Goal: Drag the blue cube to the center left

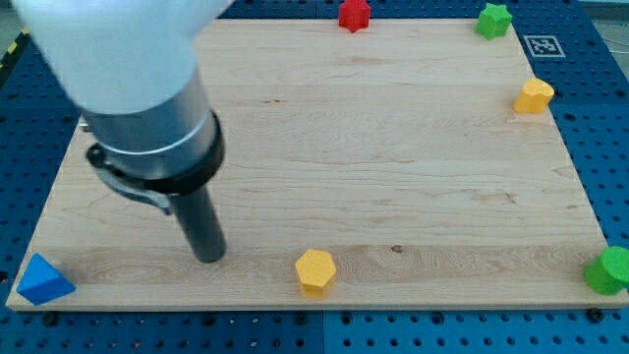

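The blue block (43,281), looking more like a wedge or pyramid than a cube, is sitting at the bottom-left corner of the pale wooden desk (393,167), right at its edge. My tip (208,258), the lower end of the straight dark rod, is resting on the desk to the right of that blue block and slightly above it, near but clearly apart from it; this tool has no parts to spread or press together and is touching no block. Further right along the bottom edge, 1 yellow hexagonal block (315,271) is lying. A green rounded block (609,269) is sitting at the bottom-right corner. Beyond, a yellow block (534,96) is lying by the right edge, a green star-like block (493,20) is occupying the top-right corner, and a red star-like block (354,15) is sitting on the top edge.
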Tool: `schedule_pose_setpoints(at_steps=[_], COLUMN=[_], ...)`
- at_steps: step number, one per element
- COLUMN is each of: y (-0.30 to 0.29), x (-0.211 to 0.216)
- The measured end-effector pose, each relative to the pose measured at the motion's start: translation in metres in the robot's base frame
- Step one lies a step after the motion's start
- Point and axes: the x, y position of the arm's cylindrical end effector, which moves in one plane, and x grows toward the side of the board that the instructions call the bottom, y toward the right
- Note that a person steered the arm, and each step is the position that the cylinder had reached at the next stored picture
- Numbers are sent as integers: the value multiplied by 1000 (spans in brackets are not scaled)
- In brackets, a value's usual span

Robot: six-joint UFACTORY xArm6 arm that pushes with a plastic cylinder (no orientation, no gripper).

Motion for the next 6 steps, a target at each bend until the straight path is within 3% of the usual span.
schedule_pose_setpoints(at_steps=[2,4,6], y=[19,-62,-73], x=[0,-12,-19])
